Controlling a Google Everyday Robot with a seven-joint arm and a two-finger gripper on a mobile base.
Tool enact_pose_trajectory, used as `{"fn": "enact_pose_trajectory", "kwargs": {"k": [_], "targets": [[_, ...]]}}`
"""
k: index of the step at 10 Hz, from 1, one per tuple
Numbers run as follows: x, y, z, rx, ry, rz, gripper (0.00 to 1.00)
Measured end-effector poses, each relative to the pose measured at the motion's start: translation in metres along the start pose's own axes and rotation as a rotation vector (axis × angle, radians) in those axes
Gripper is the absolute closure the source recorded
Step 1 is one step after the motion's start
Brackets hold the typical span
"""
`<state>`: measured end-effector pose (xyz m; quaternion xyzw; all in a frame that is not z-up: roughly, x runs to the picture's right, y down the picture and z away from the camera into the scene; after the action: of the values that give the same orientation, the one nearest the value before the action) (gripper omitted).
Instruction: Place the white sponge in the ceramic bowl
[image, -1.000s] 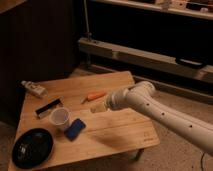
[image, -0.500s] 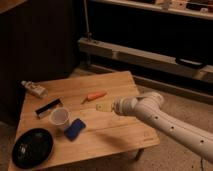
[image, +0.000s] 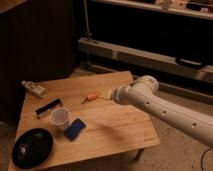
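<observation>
The ceramic bowl (image: 32, 147) is a shallow glossy black dish at the table's near left corner. A small orange item (image: 92, 97) lies near the table's far middle. My gripper (image: 112, 94) is at the end of the white arm, its pale fingers in plain view beyond the wrist. The gripper is far from the bowl, up and to the right of it.
A translucent whitish cup (image: 60, 118) and a blue sponge (image: 75, 128) stand between the gripper and the bowl. A black rectangular item (image: 48, 107) and a small bottle (image: 33, 89) lie at the left. The wooden table (image: 120, 132) sits before a dark cabinet and a metal rack.
The arm's end has shifted toward the far side of the table, nearer the orange item, and the pale fingers stay at its tip. The other objects have not moved.
</observation>
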<state>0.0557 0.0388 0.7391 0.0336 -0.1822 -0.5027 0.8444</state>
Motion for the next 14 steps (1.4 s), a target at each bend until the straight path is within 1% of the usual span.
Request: {"fn": "enact_pose_trajectory", "kwargs": {"k": [2, 3, 4, 6, 7, 8, 9, 10, 11, 12, 13, 14], "targets": [[0.006, 0.010, -0.007, -0.011, 0.023, 0.191, 0.20], [0.007, 0.012, -0.008, -0.013, 0.027, 0.232, 0.20], [0.008, 0.014, -0.009, -0.014, 0.031, 0.263, 0.20], [0.009, 0.015, -0.009, -0.015, 0.031, 0.267, 0.20], [0.010, 0.016, -0.007, -0.020, 0.012, 0.276, 0.20], [0.014, 0.015, 0.008, -0.020, -0.079, 0.297, 0.20], [0.013, 0.015, 0.017, -0.005, -0.183, 0.315, 0.20], [0.010, 0.017, 0.022, 0.017, -0.295, 0.343, 0.20], [-0.001, 0.012, 0.025, 0.055, -0.440, 0.375, 0.20], [-0.011, 0.009, 0.023, 0.072, -0.483, 0.383, 0.20], [-0.029, 0.008, 0.016, 0.083, -0.497, 0.373, 0.20], [-0.054, 0.002, 0.010, 0.074, -0.481, 0.345, 0.20]]}}
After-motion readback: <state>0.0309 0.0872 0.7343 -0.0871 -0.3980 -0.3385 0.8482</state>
